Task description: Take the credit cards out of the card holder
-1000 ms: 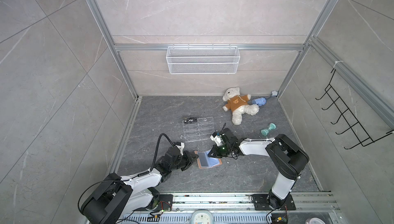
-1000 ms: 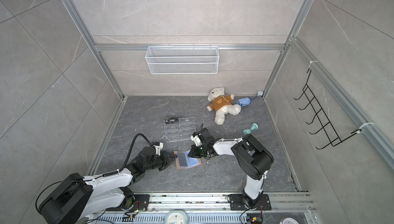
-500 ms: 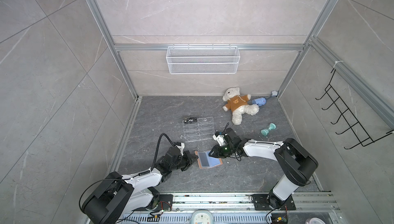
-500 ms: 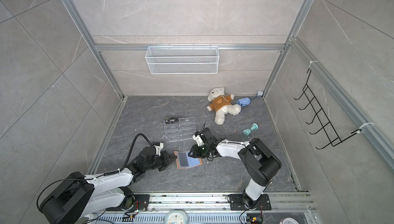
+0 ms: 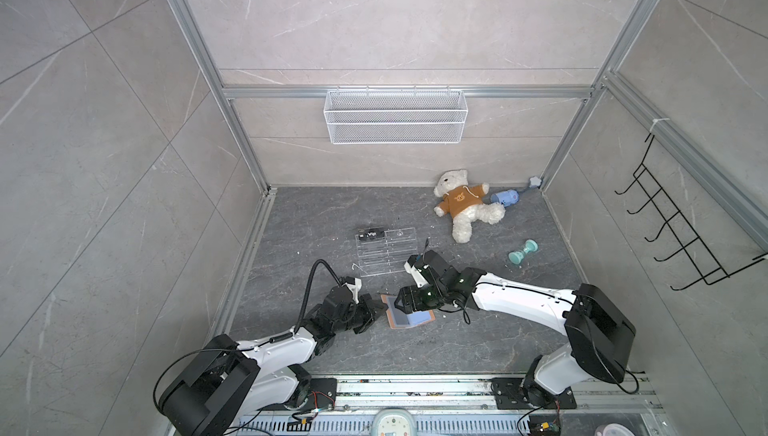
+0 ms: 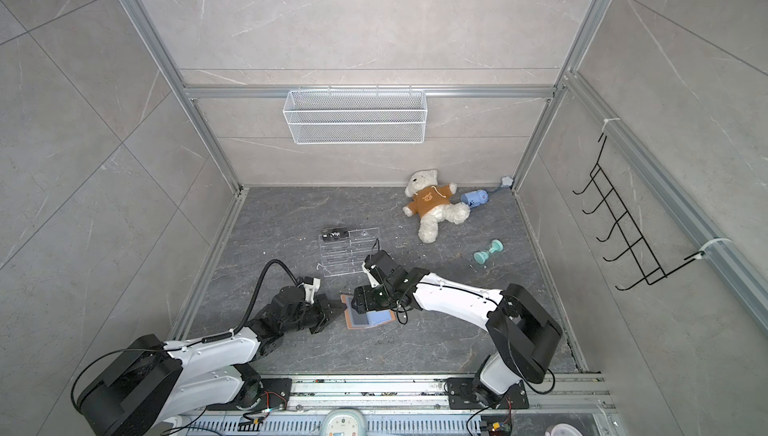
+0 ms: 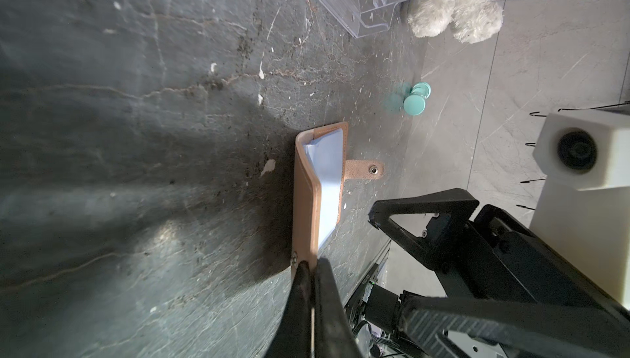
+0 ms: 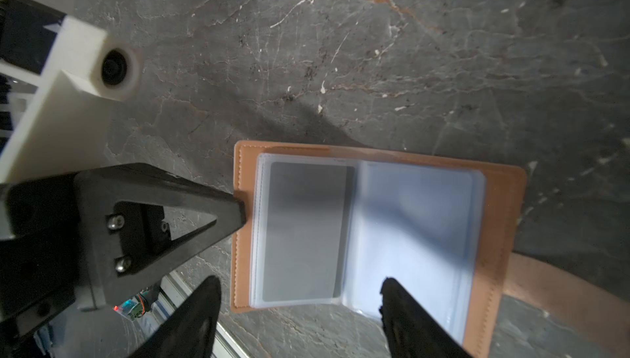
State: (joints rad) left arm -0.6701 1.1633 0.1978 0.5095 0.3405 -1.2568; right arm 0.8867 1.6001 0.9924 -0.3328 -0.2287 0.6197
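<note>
The right gripper [image 8: 299, 284] has just spread wide over the open card holder [image 8: 504, 209]. The left gripper [image 7: 311, 267] pinches its nine-o'clock cover, and the grey credit card [image 8: 303, 230] is still sleeved.

Matt leather card holder [image 8: 504, 209], glossy plastic sleeves [image 8: 416, 230]

White "Vip" lettering shows on the black credit card [image 5: 371, 234] lying at the far left corner of the clear acrylic rack [image 5: 384, 256], in both top views.
</note>
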